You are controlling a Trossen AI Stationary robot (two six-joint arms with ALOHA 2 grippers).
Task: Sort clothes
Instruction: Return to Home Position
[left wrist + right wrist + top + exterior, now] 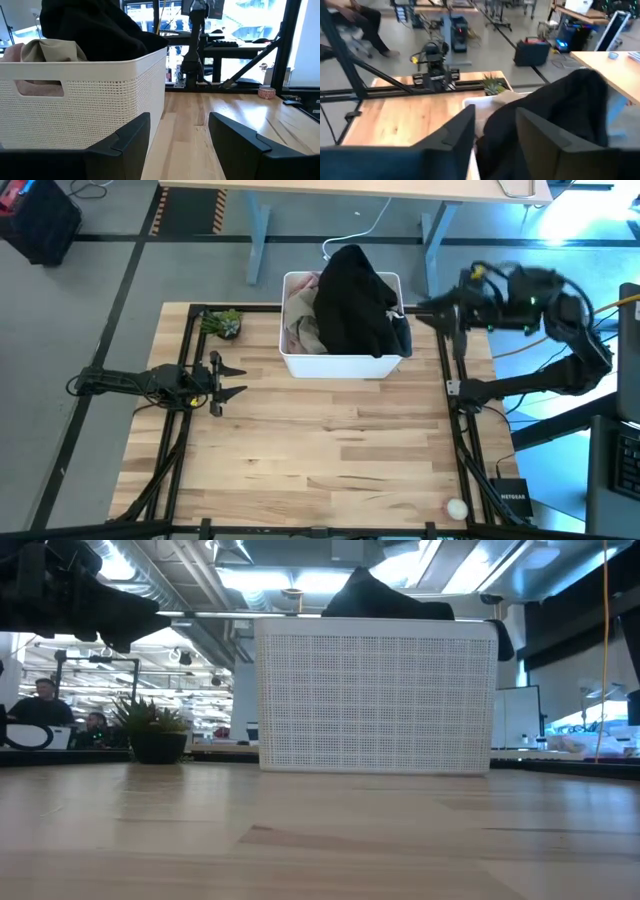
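A white bin (340,362) stands at the middle of the table's far side. A black garment (355,305) is heaped on top of it and hangs over its right rim. Pale pink (298,335) and khaki (305,300) clothes lie in its left part. My right gripper (420,312) is open, raised beside the bin's right rim. In the right wrist view its fingers (495,117) stand just before the black garment (560,115), and no touch shows. My left gripper (238,380) is open and empty, low over the table's left side, pointing right, past the bin's near side.
A small green plant (222,323) stands at the far left corner, left of the bin. A small white round thing (456,507) lies at the near right corner. Black frame rails (190,430) run along the table's left and right sides. People sit beyond the table (45,700).
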